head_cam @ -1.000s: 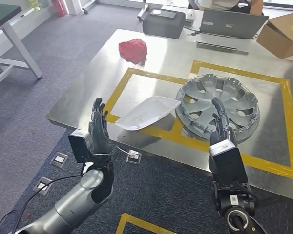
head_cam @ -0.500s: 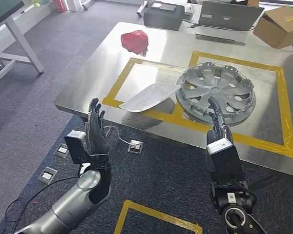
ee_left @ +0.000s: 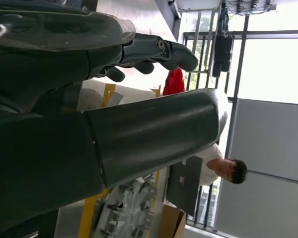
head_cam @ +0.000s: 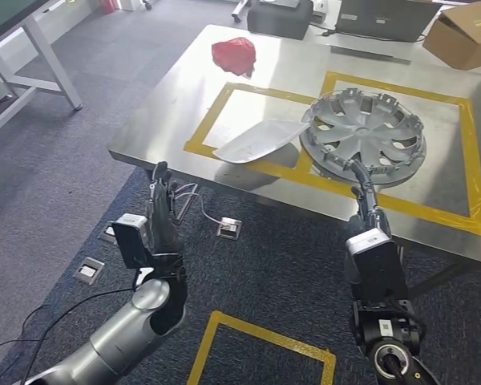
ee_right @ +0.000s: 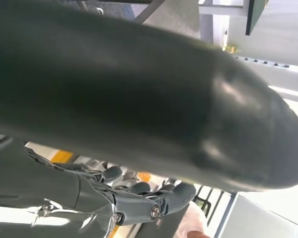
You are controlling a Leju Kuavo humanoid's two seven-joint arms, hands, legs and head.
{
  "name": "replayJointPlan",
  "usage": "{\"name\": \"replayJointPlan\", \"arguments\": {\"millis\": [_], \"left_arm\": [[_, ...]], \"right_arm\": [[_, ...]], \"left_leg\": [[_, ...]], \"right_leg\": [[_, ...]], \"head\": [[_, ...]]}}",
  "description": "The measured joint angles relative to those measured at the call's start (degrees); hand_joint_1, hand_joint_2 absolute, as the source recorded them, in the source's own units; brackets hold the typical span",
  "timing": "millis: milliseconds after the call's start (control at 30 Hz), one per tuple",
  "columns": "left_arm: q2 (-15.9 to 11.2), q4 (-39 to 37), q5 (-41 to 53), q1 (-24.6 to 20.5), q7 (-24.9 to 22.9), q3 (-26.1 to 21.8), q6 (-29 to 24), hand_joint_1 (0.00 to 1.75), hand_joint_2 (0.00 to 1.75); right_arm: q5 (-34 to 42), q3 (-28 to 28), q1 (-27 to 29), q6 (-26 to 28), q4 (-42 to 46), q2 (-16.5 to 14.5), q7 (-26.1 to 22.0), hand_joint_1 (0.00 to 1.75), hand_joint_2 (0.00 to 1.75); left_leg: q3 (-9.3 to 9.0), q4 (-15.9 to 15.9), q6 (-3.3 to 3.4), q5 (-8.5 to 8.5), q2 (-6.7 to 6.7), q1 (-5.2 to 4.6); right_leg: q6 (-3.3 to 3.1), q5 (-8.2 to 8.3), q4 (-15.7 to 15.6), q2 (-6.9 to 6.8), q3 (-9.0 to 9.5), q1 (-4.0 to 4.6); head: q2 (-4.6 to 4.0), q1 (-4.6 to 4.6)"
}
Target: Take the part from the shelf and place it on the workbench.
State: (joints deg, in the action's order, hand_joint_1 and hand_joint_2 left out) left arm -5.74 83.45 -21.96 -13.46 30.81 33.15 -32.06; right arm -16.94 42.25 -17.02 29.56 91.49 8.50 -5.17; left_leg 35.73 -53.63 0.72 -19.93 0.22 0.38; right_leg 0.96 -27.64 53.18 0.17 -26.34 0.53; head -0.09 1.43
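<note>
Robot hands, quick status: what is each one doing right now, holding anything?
Left robot hand: open, fingers extended upward, holding nothing.
Right robot hand: open, fingers extended toward the table edge, holding nothing.

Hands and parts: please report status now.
Both hands open, left, right. Hubcap and white panel on workbench. Nothing blocking.
</note>
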Motion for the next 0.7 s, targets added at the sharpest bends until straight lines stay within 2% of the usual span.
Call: {"name": "replayJointPlan", "arguments": {"millis": [33,67,100,133,200,233,267,300,333,367,400,433,467,500,533,567,600,633,700], "left_arm": [[-0.02,0.00,-0.01,0.03,0.01,0.01,0.00,0.00,0.00],[-0.04,0.00,-0.02,0.03,0.01,0.01,0.00,0.00,0.00],[-0.08,0.00,-0.03,0.01,0.01,0.01,-0.01,0.00,0.00],[-0.11,0.00,-0.04,0.02,0.01,0.01,-0.01,0.00,0.00],[-0.16,-0.01,-0.10,0.10,0.01,0.01,-0.03,0.00,0.00],[-0.20,-0.01,-0.14,0.16,0.01,0.01,-0.06,0.00,0.00],[-0.25,-0.01,-0.16,0.19,0.01,0.01,-0.14,0.00,0.00],[-0.30,-0.01,-0.17,0.21,0.01,0.01,-0.26,0.00,0.00],[-0.34,0.00,-0.18,0.21,0.01,0.01,-0.39,0.00,0.00],[-0.38,0.03,-0.17,0.20,0.02,0.01,-0.56,0.00,0.00],[-0.42,0.11,-0.16,0.19,0.02,0.00,-0.72,0.00,0.00],[-0.45,0.24,-0.13,0.21,0.04,-0.01,-0.88,0.00,0.00],[-0.48,0.39,-0.05,0.28,0.07,-0.03,-1.04,0.00,0.00],[-0.53,0.53,0.03,0.40,0.08,-0.04,-1.16,0.00,0.00],[-0.57,0.63,0.12,0.55,0.07,-0.05,-1.24,0.00,0.00],[-0.61,0.73,0.21,0.70,0.02,-0.05,-1.29,0.00,0.00],[-0.64,0.83,0.30,0.81,-0.03,-0.06,-1.31,0.00,0.00],[-0.66,0.97,0.40,0.89,-0.12,-0.07,-1.31,0.00,0.00],[-0.69,1.21,0.65,1.03,-0.28,-0.08,-1.33,0.00,0.00]], "right_arm": [[0.00,0.02,0.01,0.01,-0.02,0.00,-0.03,0.00,0.00],[0.00,0.03,-0.01,0.01,-0.02,0.00,-0.04,0.00,0.00],[0.00,0.05,-0.02,-0.01,-0.02,0.00,-0.05,0.00,0.00],[0.01,0.07,-0.02,-0.02,-0.03,0.00,-0.06,0.00,0.00],[0.02,0.09,-0.03,-0.10,-0.09,0.00,-0.07,0.00,0.00],[0.03,0.11,-0.03,-0.16,-0.16,0.00,-0.07,0.00,0.00],[0.05,0.14,-0.03,-0.23,-0.26,0.00,-0.08,0.00,0.00],[0.09,0.17,-0.04,-0.28,-0.34,0.00,-0.08,0.00,0.00],[0.13,0.21,-0.07,-0.34,-0.40,0.00,-0.10,0.00,0.00],[0.18,0.24,-0.15,-0.43,-0.43,0.00,-0.14,0.00,0.00],[0.24,0.26,-0.31,-0.55,-0.44,0.00,-0.20,0.00,0.00],[0.35,0.29,-0.48,-0.69,-0.45,0.00,-0.26,0.00,0.00],[0.48,0.33,-0.66,-0.87,-0.48,0.00,-0.33,0.00,0.00],[0.63,0.38,-0.81,-1.05,-0.52,0.00,-0.37,0.00,0.00],[0.78,0.44,-0.88,-1.21,-0.60,0.00,-0.39,0.00,0.00],[0.87,0.52,-0.94,-1.32,-0.71,0.00,-0.40,0.00,0.00],[0.93,0.62,-0.97,-1.39,-0.82,0.00,-0.41,0.00,0.00],[0.96,0.70,-0.99,-1.42,-0.91,0.00,-0.42,0.00,0.00],[0.98,0.86,-1.02,-1.45,-1.03,0.00,-0.43,0.00,0.00]], "left_leg": [[0.11,0.20,-0.34,0.30,-0.01,0.05],[0.41,-0.12,-0.66,-0.12,-0.05,0.04],[1.08,-1.48,-0.96,-1.61,-0.10,0.00],[2.14,-4.13,-1.27,-4.08,-0.14,0.07],[4.74,-12.29,-1.91,-9.65,-0.15,0.38],[5.60,-15.88,-2.20,-11.04,-0.15,0.54],[5.65,-17.84,-2.44,-11.02,-0.15,0.69],[4.66,-17.65,-2.63,-9.82,-0.14,0.85],[2.61,-15.30,-2.79,-8.09,-0.13,1.02],[-0.16,-11.42,-2.92,-6.88,-0.11,1.20],[-2.93,-7.14,-2.92,-6.44,-0.17,1.18],[-4.88,-3.89,-2.67,-6.50,-0.25,1.11],[-5.87,-1.88,-2.34,-6.86,-0.37,0.99],[-5.98,-1.21,-1.86,-6.89,-0.50,0.72],[-5.59,-1.14,-1.26,-6.55,-0.52,0.71],[-5.26,-0.99,-0.77,-6.13,-0.50,0.69],[-4.84,-0.92,-0.16,-5.66,-0.45,0.68],[-4.40,-0.77,0.38,-5.17,-0.38,0.75],[-3.33,-0.79,0.98,-4.21,-0.33,0.59]], "right_leg": [[-0.25,0.59,-0.12,-0.07,-0.22,-0.12],[-0.55,1.17,-0.42,-0.18,-0.50,-0.30],[-0.94,1.77,-0.70,-0.33,-0.92,-0.53],[-1.29,2.40,-0.86,-0.49,-1.49,-0.76],[-1.67,3.48,-0.75,-0.62,-3.04,-0.73],[-1.67,3.99,-0.62,-0.65,-3.83,-0.73],[-1.60,4.46,-0.42,-0.68,-4.63,-0.76],[-1.46,4.86,-0.13,-0.69,-5.43,-0.82],[-1.28,5.18,0.26,-0.69,-6.19,-0.91],[-1.05,5.41,0.74,-0.69,-6.90,-0.98],[-0.77,5.60,1.25,-0.69,-7.59,-0.97],[-0.43,5.89,1.60,-0.67,-8.09,-0.95],[-0.06,6.21,1.79,-0.65,-8.44,-0.90],[0.36,6.63,1.80,-0.63,-8.71,-0.90],[0.77,6.97,1.73,-0.60,-8.89,-0.96],[1.11,6.58,2.00,-0.56,-9.21,-1.07],[1.37,5.21,3.12,-0.52,-9.76,-1.18],[1.55,2.92,5.34,-0.49,-10.52,-1.23],[1.76,-2.90,12.94,-0.44,-12.41,-1.28]], "head": [[0.00,-0.10],[0.00,-0.15],[0.00,-0.05],[0.00,0.09],[0.00,0.39],[0.00,0.45],[0.00,0.48],[0.00,0.50],[0.00,0.54],[0.00,0.62],[0.00,0.76],[0.00,0.86],[0.00,0.92],[0.00,0.90],[0.00,0.79],[0.00,0.70],[0.00,0.57],[0.00,0.43],[0.00,0.16]]}}
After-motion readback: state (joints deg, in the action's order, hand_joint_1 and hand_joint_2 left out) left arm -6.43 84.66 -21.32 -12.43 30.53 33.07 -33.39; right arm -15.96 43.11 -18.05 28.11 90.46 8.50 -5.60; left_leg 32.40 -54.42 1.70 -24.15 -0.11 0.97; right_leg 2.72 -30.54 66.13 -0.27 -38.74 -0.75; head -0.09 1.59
